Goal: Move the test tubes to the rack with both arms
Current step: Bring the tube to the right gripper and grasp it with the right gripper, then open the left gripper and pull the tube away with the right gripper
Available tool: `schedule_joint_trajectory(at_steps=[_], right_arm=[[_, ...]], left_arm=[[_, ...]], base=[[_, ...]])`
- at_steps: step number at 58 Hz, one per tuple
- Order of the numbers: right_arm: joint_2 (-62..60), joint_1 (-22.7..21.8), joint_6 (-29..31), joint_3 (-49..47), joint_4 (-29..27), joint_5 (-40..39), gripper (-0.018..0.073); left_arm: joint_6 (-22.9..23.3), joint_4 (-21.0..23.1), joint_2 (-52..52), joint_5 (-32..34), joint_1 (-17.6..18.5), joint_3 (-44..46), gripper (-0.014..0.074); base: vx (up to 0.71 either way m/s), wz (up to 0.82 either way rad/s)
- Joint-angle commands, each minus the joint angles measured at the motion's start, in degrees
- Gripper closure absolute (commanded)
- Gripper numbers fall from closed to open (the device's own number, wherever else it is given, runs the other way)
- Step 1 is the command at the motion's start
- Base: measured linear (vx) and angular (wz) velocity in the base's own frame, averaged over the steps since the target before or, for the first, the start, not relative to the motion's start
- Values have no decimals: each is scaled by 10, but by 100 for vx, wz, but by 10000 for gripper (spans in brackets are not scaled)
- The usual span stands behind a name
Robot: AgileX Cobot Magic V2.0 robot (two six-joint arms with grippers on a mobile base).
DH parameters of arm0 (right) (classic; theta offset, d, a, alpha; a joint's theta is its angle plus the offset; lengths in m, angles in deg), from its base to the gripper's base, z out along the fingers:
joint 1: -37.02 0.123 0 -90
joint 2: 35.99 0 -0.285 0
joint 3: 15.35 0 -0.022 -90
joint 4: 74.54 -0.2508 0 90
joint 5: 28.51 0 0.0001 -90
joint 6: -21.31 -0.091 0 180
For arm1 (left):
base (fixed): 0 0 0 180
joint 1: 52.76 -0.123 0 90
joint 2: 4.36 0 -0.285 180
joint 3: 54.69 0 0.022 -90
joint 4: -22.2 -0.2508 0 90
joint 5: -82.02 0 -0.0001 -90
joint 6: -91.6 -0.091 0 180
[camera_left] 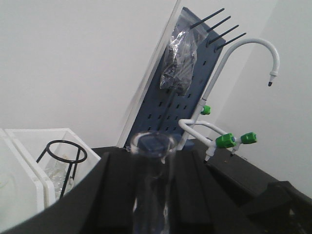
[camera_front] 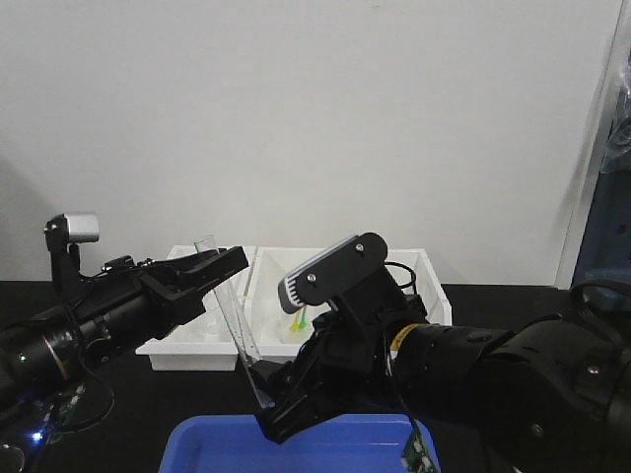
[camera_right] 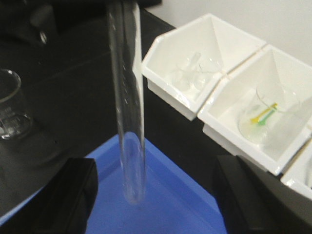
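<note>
Currently the level left gripper (camera_front: 232,266) clamps the tilted test tube (camera_front: 238,330) near its top; the right gripper's (camera_right: 161,195) jaws stand wide apart around its bottom.

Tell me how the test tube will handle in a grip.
The test tube looks like thin clear glass, so probably stiff, light and fragile under a hard squeeze. Its smooth round wall may slip; the left gripper holds it tilted, near the mouth. Laid in the tray, it would likely roll.

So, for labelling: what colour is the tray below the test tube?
Blue tray, clearest in right wrist view.
</note>
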Motion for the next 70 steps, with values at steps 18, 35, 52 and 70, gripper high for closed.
schedule_joint_trajectory(at_steps=[18, 35, 52, 70], right_arm=[[21, 6, 6, -91, -28, -19, 13], [62, 6, 6, -146, -26, 10, 13], [71, 6, 7, -166, -24, 49, 13], [71, 6, 6, -166, -29, 47, 115]], left_arm=[[59, -8, -21, 80, 3, 21, 574], [74, -60, -21, 96, 3, 21, 574], [71, -65, -21, 69, 3, 21, 574], [67, -66, -21, 64, 3, 21, 574]], base=[[0, 0], [0, 0], [0, 0], [0, 0]])
